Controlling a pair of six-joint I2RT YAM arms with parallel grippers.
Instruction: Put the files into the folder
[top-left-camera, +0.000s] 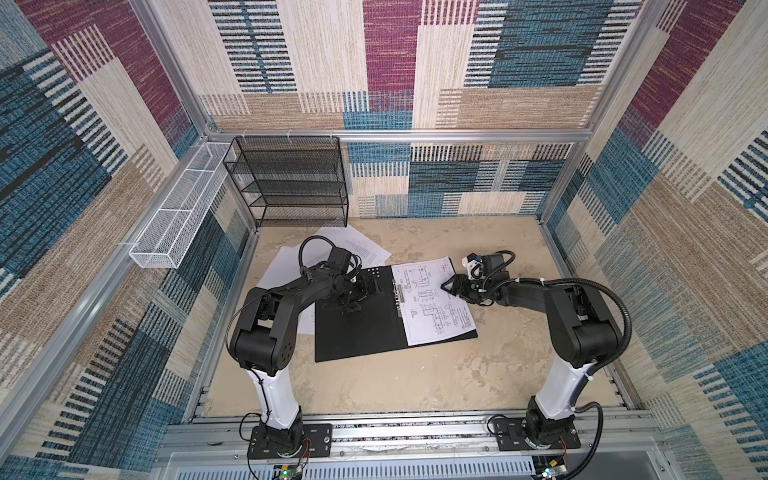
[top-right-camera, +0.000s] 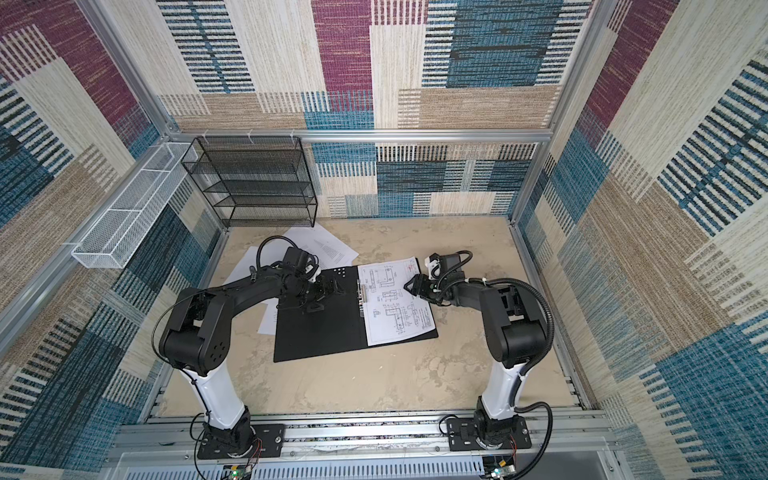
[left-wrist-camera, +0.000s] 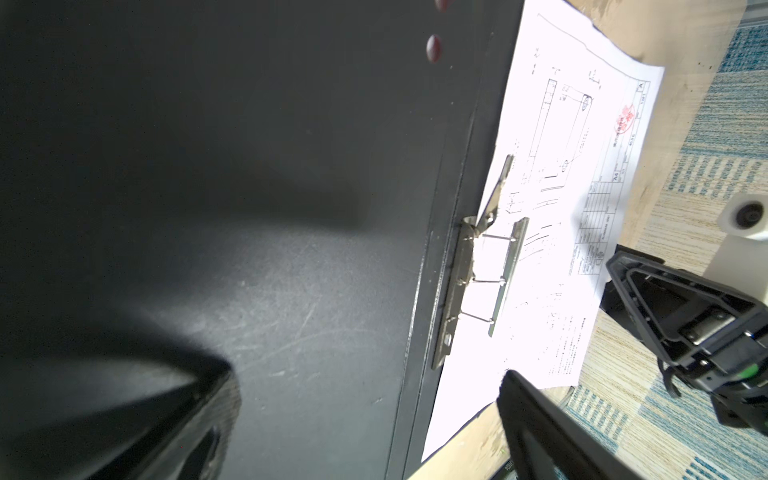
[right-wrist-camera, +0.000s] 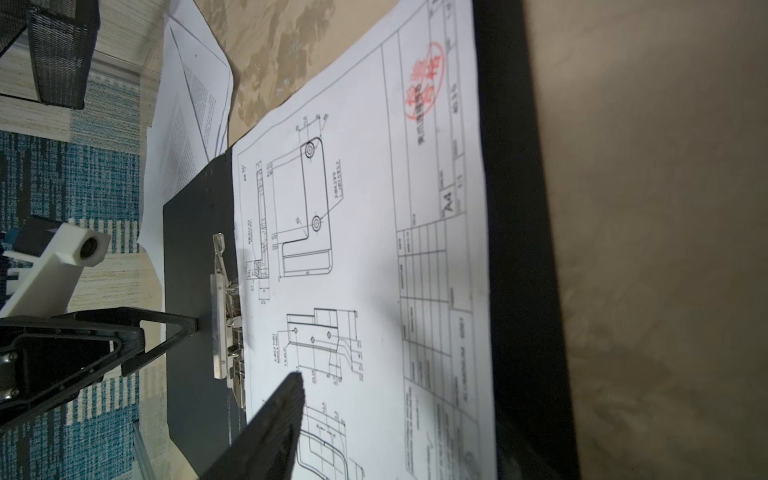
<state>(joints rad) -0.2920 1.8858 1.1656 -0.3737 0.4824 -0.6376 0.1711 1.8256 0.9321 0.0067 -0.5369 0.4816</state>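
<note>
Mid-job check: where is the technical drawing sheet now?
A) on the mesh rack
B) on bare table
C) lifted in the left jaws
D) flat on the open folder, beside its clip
D: the drawing sheet lies flat on the open folder, beside its metal clip, in both top views.

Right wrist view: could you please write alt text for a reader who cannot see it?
A white sheet with a technical line drawing and a red stamp lies inside an open black folder, next to its metal spine clip. More printed sheets lie on the table beyond the folder.
</note>
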